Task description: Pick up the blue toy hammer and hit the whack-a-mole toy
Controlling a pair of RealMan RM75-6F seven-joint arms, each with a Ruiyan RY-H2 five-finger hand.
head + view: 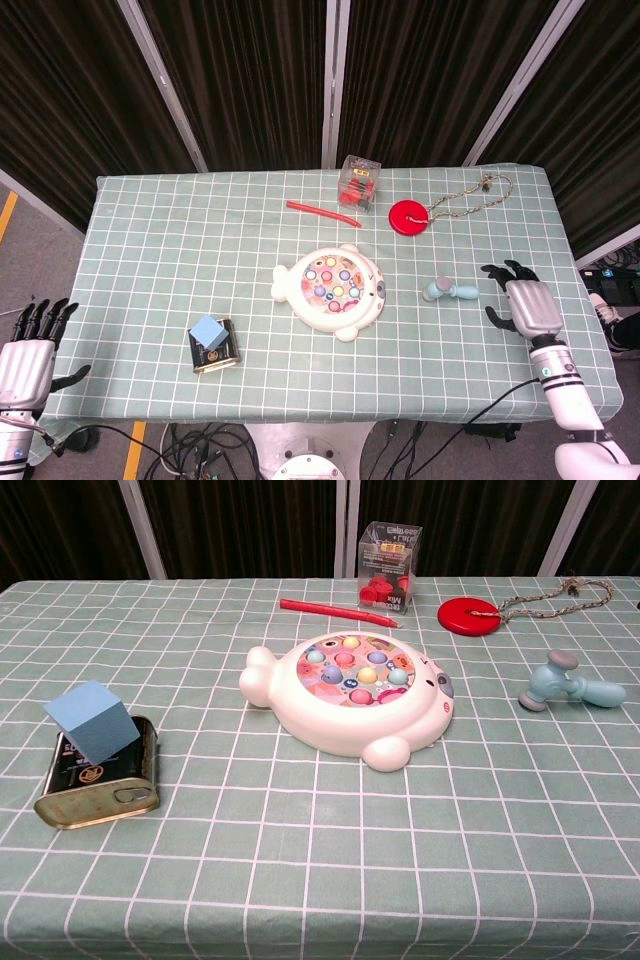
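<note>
The blue toy hammer (pixel 450 291) lies on the surface right of the whack-a-mole toy (pixel 331 291). The right hand (pixel 527 306) hovers just beside its handle, fingers (pixel 503 270) apart, holding nothing. The left hand (pixel 25 362) is spread, well apart.

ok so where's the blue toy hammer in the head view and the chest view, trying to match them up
Head view: the blue toy hammer lies right of centre on the tablecloth, handle towards the right robot hand, which is apart from it.
Chest view: the hammer lies at the far right edge, mid-height, head to the left.
Shared landmark: the white whack-a-mole toy, just left of the hammer in both views.
</note>
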